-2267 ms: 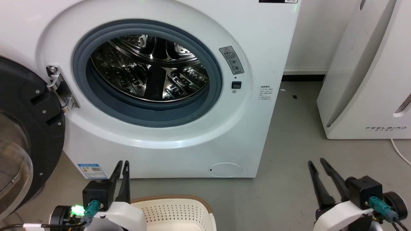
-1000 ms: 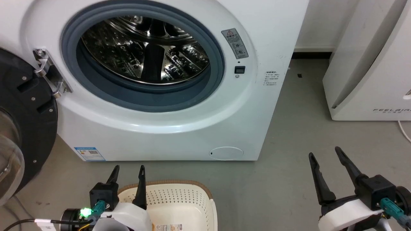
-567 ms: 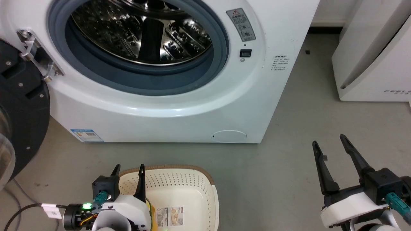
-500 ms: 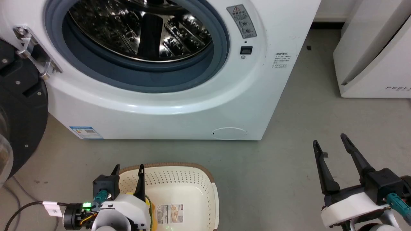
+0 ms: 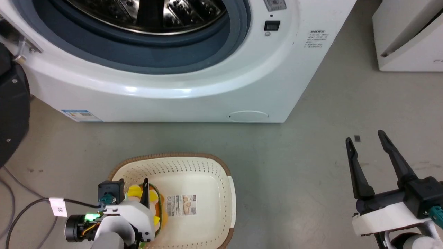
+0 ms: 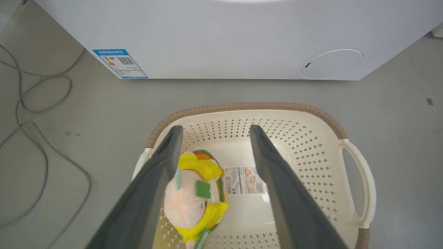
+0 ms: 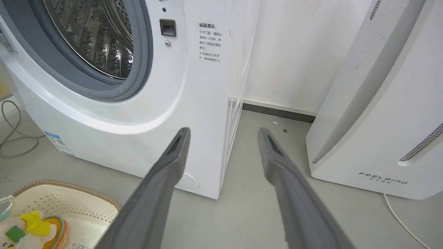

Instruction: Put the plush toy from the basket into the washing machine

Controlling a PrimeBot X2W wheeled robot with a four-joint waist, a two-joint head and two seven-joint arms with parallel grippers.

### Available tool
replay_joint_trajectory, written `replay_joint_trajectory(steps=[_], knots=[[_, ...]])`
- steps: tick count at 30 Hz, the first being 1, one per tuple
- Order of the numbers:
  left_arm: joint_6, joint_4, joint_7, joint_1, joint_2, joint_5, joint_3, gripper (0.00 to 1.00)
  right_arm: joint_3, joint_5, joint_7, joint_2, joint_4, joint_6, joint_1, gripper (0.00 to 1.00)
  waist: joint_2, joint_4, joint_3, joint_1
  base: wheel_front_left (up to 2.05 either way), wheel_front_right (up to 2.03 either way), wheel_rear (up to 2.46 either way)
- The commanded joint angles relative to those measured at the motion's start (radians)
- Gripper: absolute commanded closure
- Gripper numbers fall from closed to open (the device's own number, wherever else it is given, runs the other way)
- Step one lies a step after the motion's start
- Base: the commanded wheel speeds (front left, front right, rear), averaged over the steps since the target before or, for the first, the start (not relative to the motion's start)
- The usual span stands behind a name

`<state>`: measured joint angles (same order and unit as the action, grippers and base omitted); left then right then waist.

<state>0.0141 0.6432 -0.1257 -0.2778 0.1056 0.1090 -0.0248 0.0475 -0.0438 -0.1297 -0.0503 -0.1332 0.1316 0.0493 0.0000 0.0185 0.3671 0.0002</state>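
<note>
The left gripper (image 6: 215,127) hangs over the basket (image 6: 242,106), jaws wide and empty. The plush toy (image 6: 193,204) lies in the basket's left half, partly under one finger. This looks like the reach for the pick: next, centre on the toy, drop and close. The right gripper (image 5: 364,135), also spread, hangs well right of the basket. Beyond the basket the washing machine (image 5: 207,100) has its drum cut off, and the fingers' height is unclear.

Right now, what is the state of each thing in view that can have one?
washing machine: open, nothing seen inside
door: swung aside, to the left
basket: upright, holding the plush toy
plush toy: lying in the basket, not gripped
left gripper: open, over the plush toy
right gripper: open, empty
</note>
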Motion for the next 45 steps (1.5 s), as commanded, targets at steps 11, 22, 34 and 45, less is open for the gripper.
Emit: replay_joint_trajectory(steps=[11, 22, 34, 45], knots=[[-0.011, 0.149, -0.008, -0.122, 0.022, 0.015, -0.032, 0.0, 0.021, -0.018, -0.032, 0.0, -0.045, -0.001, 0.034, 0.0, 0.0, 0.003, 0.13, -0.0002, 0.0, 0.0, 0.0], [0.019, 0.268, 0.036, -0.188, 0.06, 0.025, -0.059, 0.0, 0.029, -0.028, -0.055, 0.0, -0.074, -0.001, 0.053, 0.0, 0.0, 0.003, 0.226, -0.0002, 0.0, 0.0, 0.0], [0.02, 0.382, 0.042, -0.283, 0.086, 0.044, -0.085, 0.0, 0.046, -0.05, -0.078, 0.0, -0.115, -0.001, 0.071, 0.0, 0.0, 0.001, 0.34, -0.0002, 0.0, 0.0, 0.0], [0.008, 0.495, 0.034, -0.362, 0.112, 0.075, -0.107, 0.0, 0.054, -0.063, -0.101, 0.0, -0.151, -0.001, 0.096, 0.0, 0.0, -0.008, 0.448, -0.0002, 0.0, 0.0, 0.0]])
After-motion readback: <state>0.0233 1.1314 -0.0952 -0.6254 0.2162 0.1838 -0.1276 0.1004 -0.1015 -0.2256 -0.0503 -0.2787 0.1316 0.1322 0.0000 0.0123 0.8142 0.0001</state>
